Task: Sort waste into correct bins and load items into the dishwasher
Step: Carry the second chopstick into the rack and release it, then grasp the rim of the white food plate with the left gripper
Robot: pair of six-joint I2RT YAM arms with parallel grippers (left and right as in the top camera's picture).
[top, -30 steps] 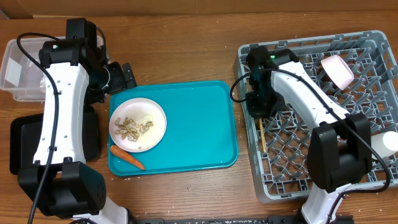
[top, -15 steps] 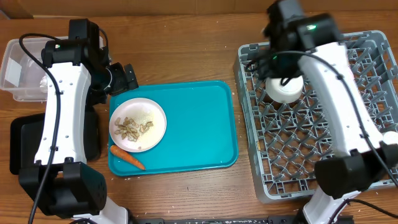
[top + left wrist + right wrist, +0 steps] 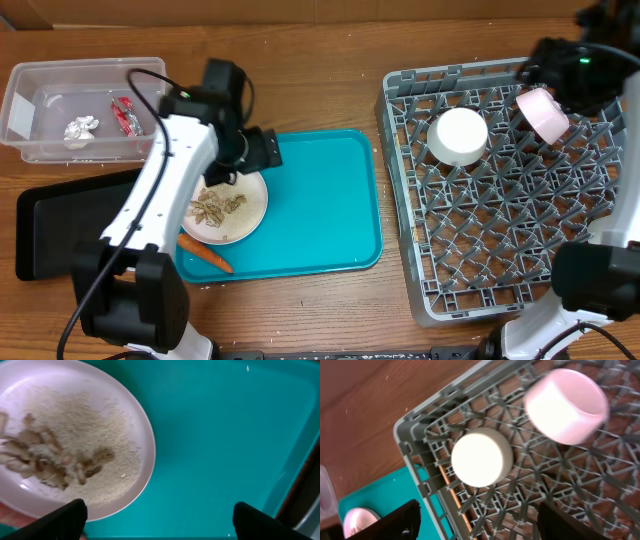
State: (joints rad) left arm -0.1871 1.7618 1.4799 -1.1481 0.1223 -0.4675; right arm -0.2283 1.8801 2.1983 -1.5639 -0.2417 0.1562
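Teal is filling the middle of your overhead view: a rectangular teal plastic serving tray [image 3: 330,200] is carrying a round white plate [image 3: 255,215] at its left end. Beige nut-shell scraps [image 3: 215,207] are lying on the plate, and a small orange carrot [image 3: 205,253] is lying just beside its lower rim. Your left gripper [image 3: 265,150] is hovering over the tray by the plate's upper edge. At top left, a clear plastic rectangular tub [image 3: 40,80] is holding a crumpled silvery-white wrapper [image 3: 82,128] and a small red wrapper [image 3: 124,115]; a shallow black rectangular tray [image 3: 60,235] is sitting just below it. On the right, a large square grey plastic dish rack [image 3: 500,250] is holding a small white bowl [image 3: 458,137] turned upside down and a second, pink bowl [image 3: 541,113] tilting on its side near the far edge.

From the left wrist, the fingers [image 3: 60,520] are standing wide apart with nothing between them, over bare tray and the edge of the plate, where white rice bits [image 3: 110,450] are spreading around the scraps.

From the right wrist, your right gripper [image 3: 480,522] is gaping wide and empty too — it is hanging above the rack, with both bowls below it.
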